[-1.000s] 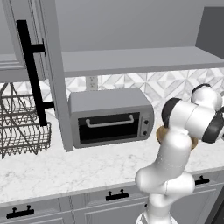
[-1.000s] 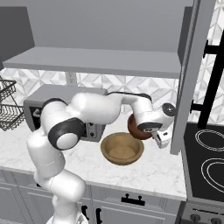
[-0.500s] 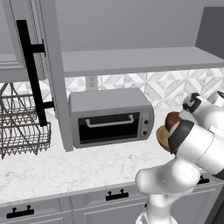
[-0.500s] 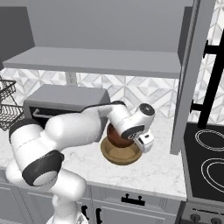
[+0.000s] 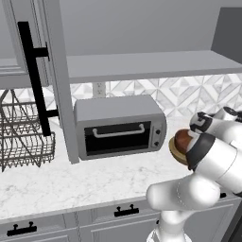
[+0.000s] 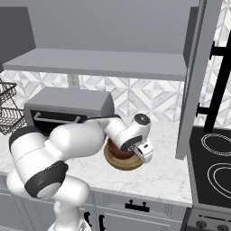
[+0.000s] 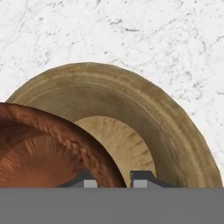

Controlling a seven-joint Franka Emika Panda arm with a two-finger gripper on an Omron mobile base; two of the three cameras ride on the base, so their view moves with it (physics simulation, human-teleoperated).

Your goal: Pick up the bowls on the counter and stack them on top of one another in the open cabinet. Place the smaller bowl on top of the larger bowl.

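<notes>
smaller bowl [image 7: 48, 144] inside larger bowl [image 7: 175, 127] — counter

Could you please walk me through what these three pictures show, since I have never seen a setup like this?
This is a rendered kitchen with a white robot arm on a driving base. Two cameras ride behind the arm, left and right, looking forward over it. The third sits on the hand, looking along the end effector.

On the counter stands a grey toaster oven, with a wire dish rack beside it. Above is the open cabinet, its grey shelf bare.

The hand camera shows the end effector's two tips on either side of the rim of the smaller bowl, the reddish-brown one, so it seems to be gripping it. That bowl is over or inside the larger bowl, the tan one, which rests on the counter.
</notes>
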